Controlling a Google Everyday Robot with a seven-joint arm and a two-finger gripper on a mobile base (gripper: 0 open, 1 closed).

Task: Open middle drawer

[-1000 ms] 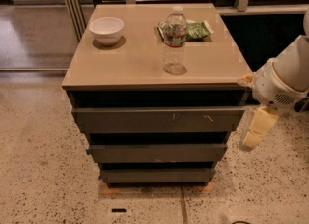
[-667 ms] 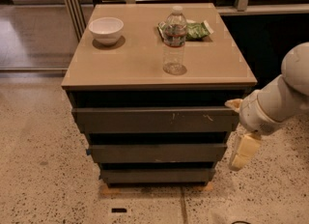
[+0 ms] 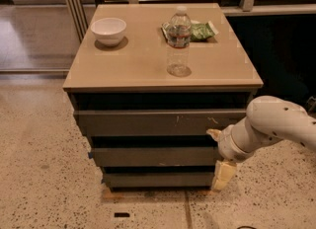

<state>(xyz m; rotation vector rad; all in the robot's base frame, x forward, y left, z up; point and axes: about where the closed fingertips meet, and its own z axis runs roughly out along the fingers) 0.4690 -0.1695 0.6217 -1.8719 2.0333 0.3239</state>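
1 cabinet point(image 3: 143, 60) is seen on a speckled terrazzo floor point(image 3: 44, 183), topped by a smooth, square, tan slab. 3 flat, handleless drawer fronts in dark grey-brown are stacked below it, each narrower than the one above. The top drawer point(image 3: 148, 123) is the widest and is marked by pale scratches towards its right. The middle drawer point(image 3: 153, 156) is found directly beneath it, between the other 2; it is unscratched, and 1 small blue bit point(image 3: 90, 155) is seen at its left end. The bottom drawer point(image 3: 158, 179) is the shortest. All 3 fronts are staggered, with dark gaps above each.

On the slab, 3 things are counted: 1 round white bowl point(image 3: 108, 29) at the back left, 1 clear plastic bottle point(image 3: 178, 43) standing upright near the middle, and 1 crinkled green packet point(image 3: 202, 30) lying behind the bottle.

1 rounded white arm point(image 3: 281, 122) is extended in from the right. The gripper point(image 3: 216, 159) is positioned at the right end of the drawer stack, level with the middle and bottom fronts. Its 2 cream-coloured fingers point(image 3: 223, 175) are seen spread apart, with nothing held between them. Whether the middle drawer is touched cannot be told.
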